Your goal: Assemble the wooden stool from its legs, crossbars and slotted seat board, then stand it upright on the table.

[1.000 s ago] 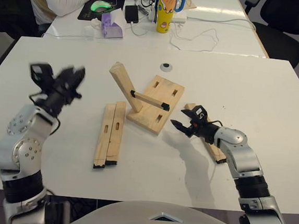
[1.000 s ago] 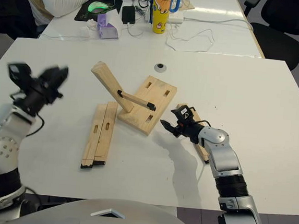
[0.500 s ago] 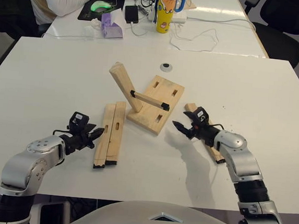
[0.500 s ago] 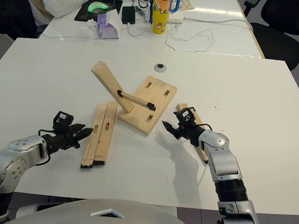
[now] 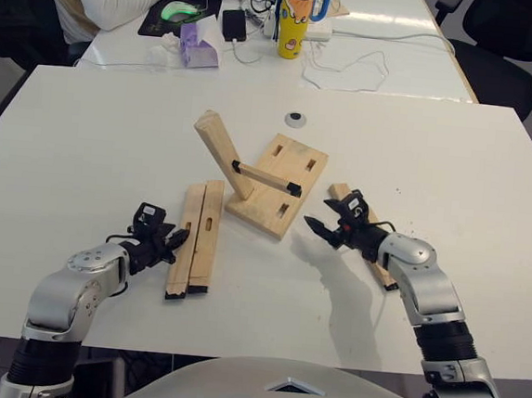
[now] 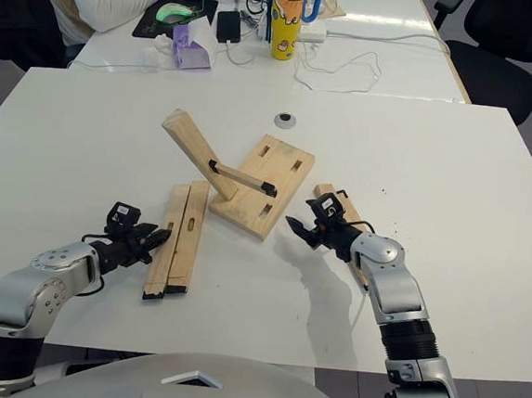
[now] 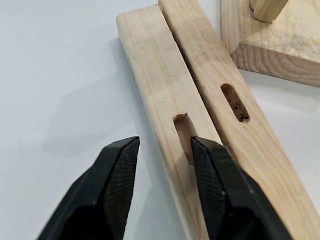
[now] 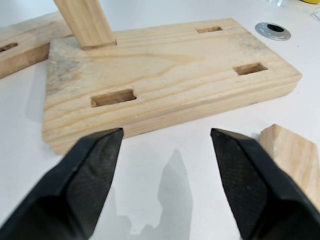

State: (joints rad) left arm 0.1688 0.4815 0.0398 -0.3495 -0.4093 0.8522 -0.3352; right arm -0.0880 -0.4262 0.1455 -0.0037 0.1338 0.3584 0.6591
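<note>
Seat board [image 5: 277, 186] lies flat mid-table, one leg [image 5: 222, 149] socketed in a corner slot and leaning, and a crossbar [image 5: 266, 178] with black end caps jutting from the leg above the board. Two loose legs [image 5: 195, 239] lie side by side just left of it.

Change: within the last second the left gripper [image 5: 174, 239] dropped from raised at the far left to table level, then edged up to the outer loose leg. Its jaws stand narrowly apart, straddling that leg's long edge near the mortise. We judge a pickup is imminent.

The right gripper [image 5: 317, 230] has barely shifted. It is spread wide, empty, facing the board's near edge. A fourth leg [image 5: 340, 192] lies under its forearm.

Materials: pale unfinished pine with visible grain. The board is thick and rectangular, with crisp through-slots. The legs are flat bars with oval mortises, one rough inside. The finger pads [image 7: 120, 165] are black and knurled. The table [image 5: 437, 158] is smooth white.
</note>
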